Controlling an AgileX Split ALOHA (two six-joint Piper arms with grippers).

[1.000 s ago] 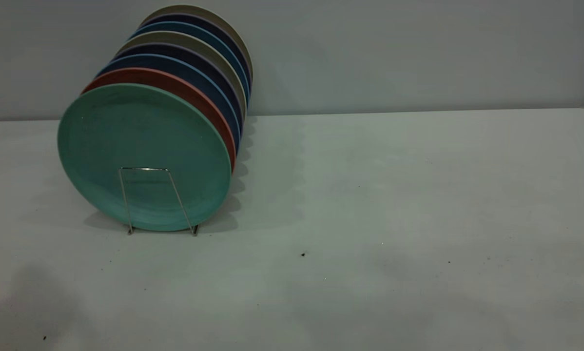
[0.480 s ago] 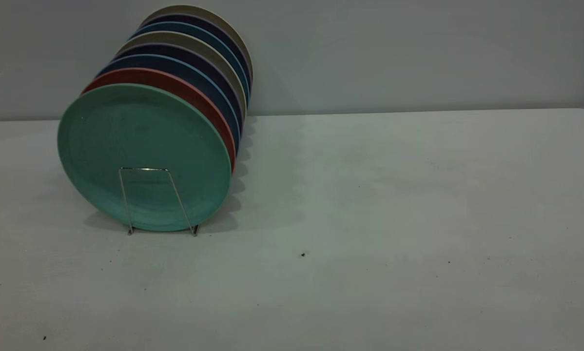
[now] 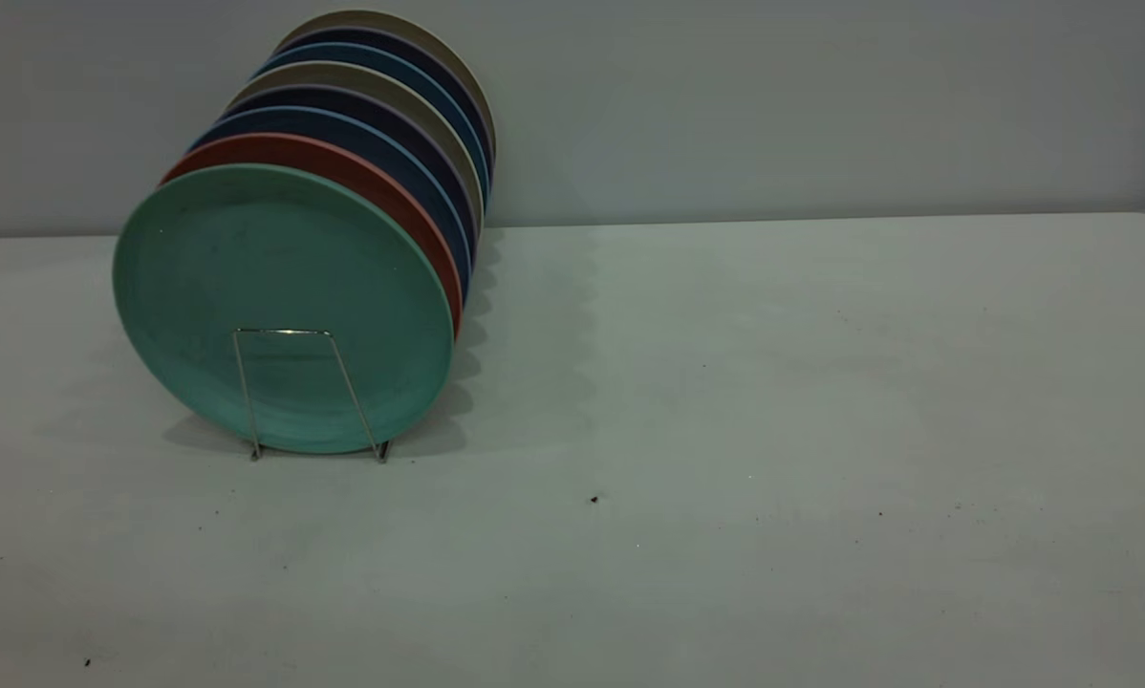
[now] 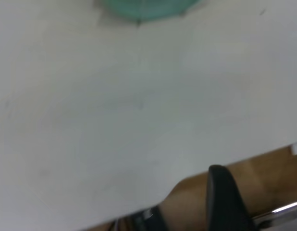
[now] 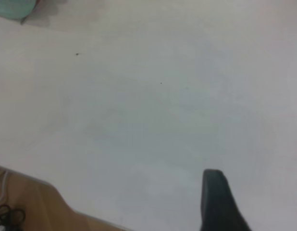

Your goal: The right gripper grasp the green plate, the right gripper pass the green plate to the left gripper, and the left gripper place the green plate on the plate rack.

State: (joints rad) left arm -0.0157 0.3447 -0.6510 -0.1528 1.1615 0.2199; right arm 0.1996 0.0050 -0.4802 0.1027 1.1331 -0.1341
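The green plate (image 3: 281, 287) stands upright at the front of a row of plates in the plate rack (image 3: 343, 377), whose wire loop crosses its lower face. Its lower edge also shows in the left wrist view (image 4: 143, 7) and in the right wrist view (image 5: 11, 7). Neither arm is in the exterior view. My left gripper (image 4: 259, 202) is open and empty, over the table's near edge, far from the plate. My right gripper (image 5: 256, 202) is open and empty above bare table, also far from the plate.
Behind the green plate stand a salmon-pink plate (image 3: 381, 186), several dark blue plates (image 3: 410, 162) and beige ones, all leaning in the rack at the back left. The white table (image 3: 773, 382) runs to the right. A wall is close behind.
The dark shadows on the table's front left and front right have faded away. The plates and rack have not moved.
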